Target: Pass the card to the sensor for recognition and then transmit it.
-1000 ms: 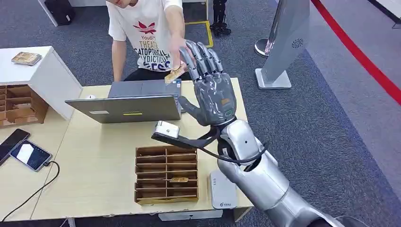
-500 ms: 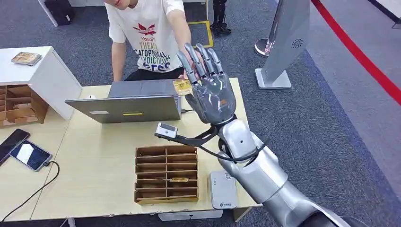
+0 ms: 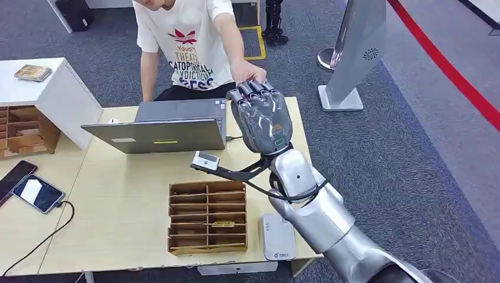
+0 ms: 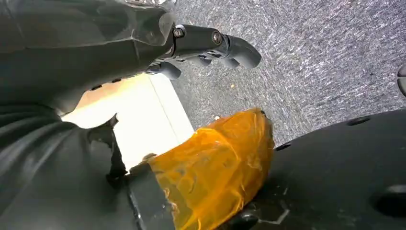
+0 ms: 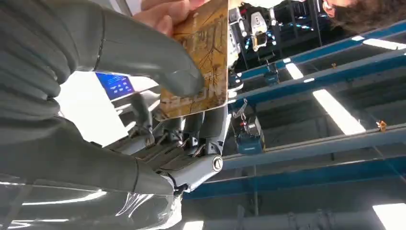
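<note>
Two hands met over the far edge of the desk (image 3: 118, 224): the robot's right hand (image 3: 262, 118) and a person's hand (image 3: 247, 72). The right hand was raised with its back toward the head camera, fingers (image 3: 253, 89) curled forward. From the wrist, the thumb (image 5: 158, 62) pressed the card (image 5: 203, 52) against the fingers, so the hand was grasping the card. The person's fingertips (image 5: 160, 17) touched the card's other end at the same moment. The card was yellowish with dark line patterns.

On the desk, a grey laptop (image 3: 159, 127) stood open, just beside the raised hand. Near the robot sat a wooden sorter (image 3: 206, 218) with rows of slots, and one small yellowish card (image 3: 223, 224) lay in a slot. Just beside the sorter lay the white reader (image 3: 277, 237), close to the desk's near edge. Two phones (image 3: 29, 187) lay on the neighbouring table.

The left hand (image 4: 206, 45) hung over grey carpet, its dark fingers bent and holding nothing visible; they were released.
</note>
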